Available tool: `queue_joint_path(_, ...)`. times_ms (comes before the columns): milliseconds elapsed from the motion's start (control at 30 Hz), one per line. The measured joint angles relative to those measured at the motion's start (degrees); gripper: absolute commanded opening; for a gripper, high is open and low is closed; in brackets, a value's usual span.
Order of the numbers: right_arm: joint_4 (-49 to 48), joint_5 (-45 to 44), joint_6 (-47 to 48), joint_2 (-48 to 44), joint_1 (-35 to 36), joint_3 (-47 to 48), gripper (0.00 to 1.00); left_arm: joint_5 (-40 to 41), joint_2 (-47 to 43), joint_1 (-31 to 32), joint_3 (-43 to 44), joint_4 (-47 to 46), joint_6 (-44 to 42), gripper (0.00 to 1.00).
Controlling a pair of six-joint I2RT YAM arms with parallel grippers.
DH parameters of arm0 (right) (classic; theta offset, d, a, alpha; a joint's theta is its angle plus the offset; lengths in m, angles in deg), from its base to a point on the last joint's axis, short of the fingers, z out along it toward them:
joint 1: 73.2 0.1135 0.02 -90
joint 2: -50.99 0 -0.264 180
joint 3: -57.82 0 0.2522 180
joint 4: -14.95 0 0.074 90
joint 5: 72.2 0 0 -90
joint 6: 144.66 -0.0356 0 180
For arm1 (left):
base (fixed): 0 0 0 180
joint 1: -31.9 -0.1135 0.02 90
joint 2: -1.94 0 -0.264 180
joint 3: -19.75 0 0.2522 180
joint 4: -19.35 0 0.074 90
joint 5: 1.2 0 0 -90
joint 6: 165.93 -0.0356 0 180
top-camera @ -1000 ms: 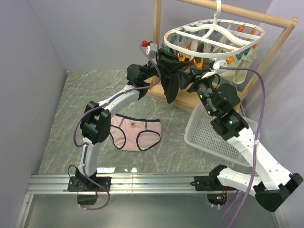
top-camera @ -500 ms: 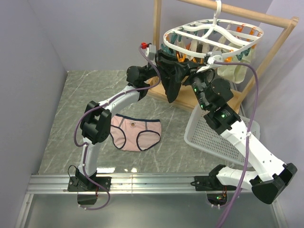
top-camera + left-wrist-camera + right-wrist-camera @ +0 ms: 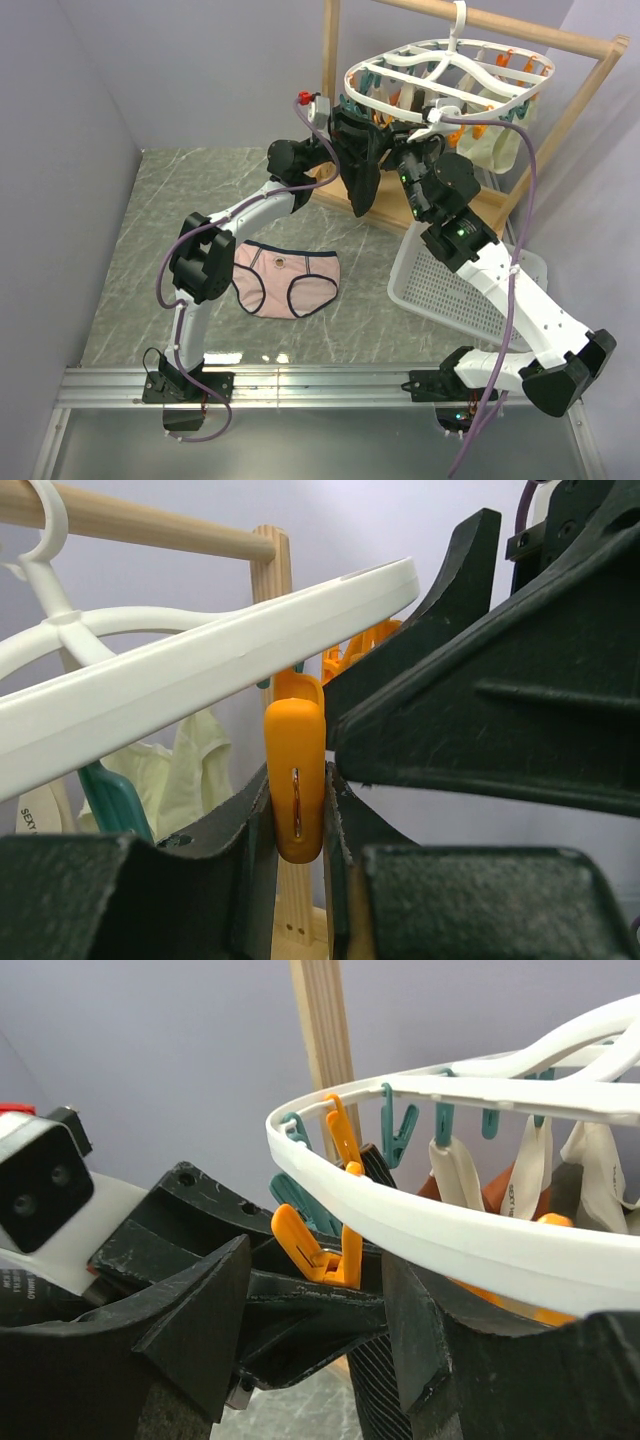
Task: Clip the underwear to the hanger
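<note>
Left gripper (image 3: 298,825): up high, squeezed onto an orange peg (image 3: 296,770)!
Right gripper (image 3: 312,1310): alongside, fingers partly open, holding nothing.
Hanger (image 3: 200,665): hooked on the wooden rail (image 3: 500,25).
Underwear (image 3: 285,282): flat on the table (image 3: 180,200), well below both grippers. Its waistband runs left-right, and it lies nearer the left arm.

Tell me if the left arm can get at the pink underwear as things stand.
Likely not yet: the left gripper pinches an orange peg on the hanger. The underwear itself lies uncovered.
</note>
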Motion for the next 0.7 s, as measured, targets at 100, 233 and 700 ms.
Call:
queue_joint_path(100,0.4,-0.2,0.0,0.5,0.0,0.0,0.62,-0.2,0.0,0.1,0.0,0.0,-0.2,0.0)
queue_joint_path(233,1.6,-0.4,-0.4,1.5,-0.7,1.4,0.62,-0.4,0.0,0.2,0.0,0.0,-0.6,0.0)
queue_joint_path(700,4.7,1.1,-2.9,3.8,-3.0,5.2,0.12,0.1,0.1,0.0,0.0,0.9,-2.5,0.05)
